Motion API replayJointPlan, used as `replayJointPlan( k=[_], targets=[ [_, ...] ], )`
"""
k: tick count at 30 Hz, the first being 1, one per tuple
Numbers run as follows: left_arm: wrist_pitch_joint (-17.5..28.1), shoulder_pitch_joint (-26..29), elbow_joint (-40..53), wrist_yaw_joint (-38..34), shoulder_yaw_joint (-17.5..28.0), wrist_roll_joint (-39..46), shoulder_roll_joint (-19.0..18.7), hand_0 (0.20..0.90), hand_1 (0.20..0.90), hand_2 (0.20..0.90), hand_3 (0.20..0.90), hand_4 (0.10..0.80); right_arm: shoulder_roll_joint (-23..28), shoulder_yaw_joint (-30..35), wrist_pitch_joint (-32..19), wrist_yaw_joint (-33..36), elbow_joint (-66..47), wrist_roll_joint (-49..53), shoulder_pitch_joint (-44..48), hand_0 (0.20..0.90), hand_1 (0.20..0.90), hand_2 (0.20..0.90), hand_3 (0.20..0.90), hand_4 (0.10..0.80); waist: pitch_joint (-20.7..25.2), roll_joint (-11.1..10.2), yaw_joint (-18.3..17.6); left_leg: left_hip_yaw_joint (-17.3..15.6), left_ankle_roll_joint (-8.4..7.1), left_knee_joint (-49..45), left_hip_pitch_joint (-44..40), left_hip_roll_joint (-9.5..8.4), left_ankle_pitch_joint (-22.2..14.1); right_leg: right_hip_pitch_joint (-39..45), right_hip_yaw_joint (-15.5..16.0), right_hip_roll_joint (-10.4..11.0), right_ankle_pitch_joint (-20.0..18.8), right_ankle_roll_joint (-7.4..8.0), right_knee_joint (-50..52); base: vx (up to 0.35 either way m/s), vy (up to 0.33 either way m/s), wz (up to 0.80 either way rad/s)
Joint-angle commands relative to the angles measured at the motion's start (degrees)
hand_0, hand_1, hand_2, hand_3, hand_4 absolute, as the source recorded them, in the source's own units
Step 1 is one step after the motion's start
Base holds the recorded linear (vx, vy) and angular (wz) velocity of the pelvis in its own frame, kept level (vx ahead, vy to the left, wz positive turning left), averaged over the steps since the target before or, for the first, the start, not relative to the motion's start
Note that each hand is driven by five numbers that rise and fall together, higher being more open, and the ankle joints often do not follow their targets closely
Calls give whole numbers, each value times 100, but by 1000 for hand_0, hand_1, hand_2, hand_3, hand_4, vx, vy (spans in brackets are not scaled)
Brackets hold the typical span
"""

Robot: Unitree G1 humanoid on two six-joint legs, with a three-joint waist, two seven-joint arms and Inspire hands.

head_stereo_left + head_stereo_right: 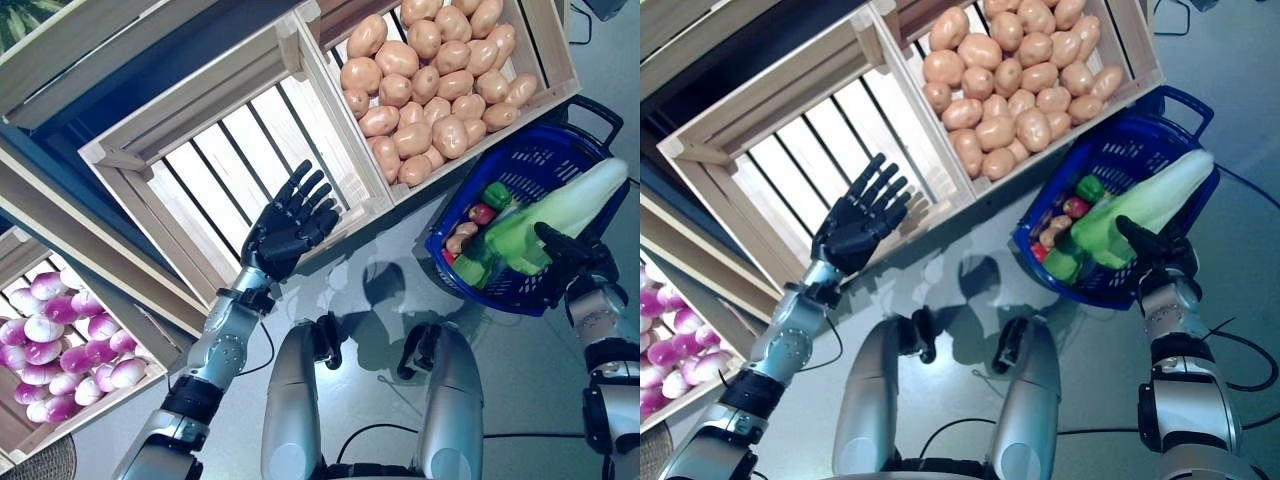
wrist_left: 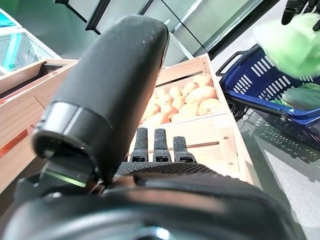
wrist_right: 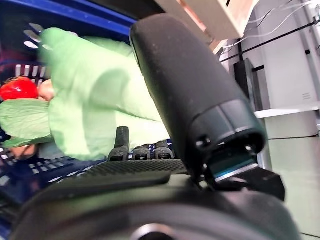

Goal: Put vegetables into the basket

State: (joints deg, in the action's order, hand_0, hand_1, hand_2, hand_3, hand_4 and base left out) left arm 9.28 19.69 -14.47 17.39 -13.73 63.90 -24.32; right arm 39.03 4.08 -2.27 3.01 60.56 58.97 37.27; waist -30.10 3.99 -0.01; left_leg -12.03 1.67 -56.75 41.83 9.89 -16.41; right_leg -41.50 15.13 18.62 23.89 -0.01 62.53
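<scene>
My right hand (image 1: 572,255) is opening on a long pale-green leafy cabbage (image 1: 560,215) and lets it go tilted over the near side of the blue plastic basket (image 1: 540,150), which stands on the floor. In the right wrist view my thumb (image 3: 190,85) lies beside the cabbage (image 3: 100,95). In the basket lie a green pepper (image 1: 497,194), a small red vegetable (image 1: 482,213), brownish tubers (image 1: 458,241) and a dark green vegetable (image 1: 470,270). My left hand (image 1: 285,230) is open and empty, fingers straight, at the front edge of an empty wooden crate (image 1: 215,170).
A wooden crate of potatoes (image 1: 430,80) stands right behind the basket, touching its far rim. A lower crate of purple-white round vegetables (image 1: 60,345) is at the far left. Grey floor lies between the stand and the basket.
</scene>
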Motion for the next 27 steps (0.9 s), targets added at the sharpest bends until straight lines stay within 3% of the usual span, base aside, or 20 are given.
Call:
replayJointPlan(
  k=[1,12,17,22,27],
  targets=[
    [600,327,659,362,122,351,-220,900,900,900,900,800,576,67,-606,-347,95,105,592,900,900,900,900,800,31,-48,37,-282,1,148,-897,-122,-861,776,282,-116,-195,-69,-477,0,0,0],
    [529,282,690,403,208,379,-235,900,900,900,900,800,442,37,-611,-465,44,188,533,900,900,900,900,800,79,-126,105,-264,-16,925,-1527,-167,-549,1395,361,-293,-452,-42,-1192,4,12,-3],
    [405,153,517,490,252,379,-138,900,900,900,900,800,122,138,-546,-617,12,278,130,900,900,900,900,800,299,-227,125,-257,-23,1370,-1939,-176,-406,1817,384,-438,-577,-30,-1655,54,27,-5],
    [233,-31,260,419,264,256,-21,900,900,900,900,800,-422,194,-776,-846,-165,659,-353,900,900,900,900,800,658,-330,200,-322,-85,2556,-2721,-313,48,2566,376,-698,-961,83,-2875,106,13,-4],
    [-180,-487,60,647,394,239,238,900,900,900,900,800,-1250,75,-1242,-909,-1179,671,-999,900,900,900,900,800,1091,-396,171,-350,-193,3951,-3554,-546,594,3494,330,-1104,-1476,188,-4531,143,43,-9]
  ],
)
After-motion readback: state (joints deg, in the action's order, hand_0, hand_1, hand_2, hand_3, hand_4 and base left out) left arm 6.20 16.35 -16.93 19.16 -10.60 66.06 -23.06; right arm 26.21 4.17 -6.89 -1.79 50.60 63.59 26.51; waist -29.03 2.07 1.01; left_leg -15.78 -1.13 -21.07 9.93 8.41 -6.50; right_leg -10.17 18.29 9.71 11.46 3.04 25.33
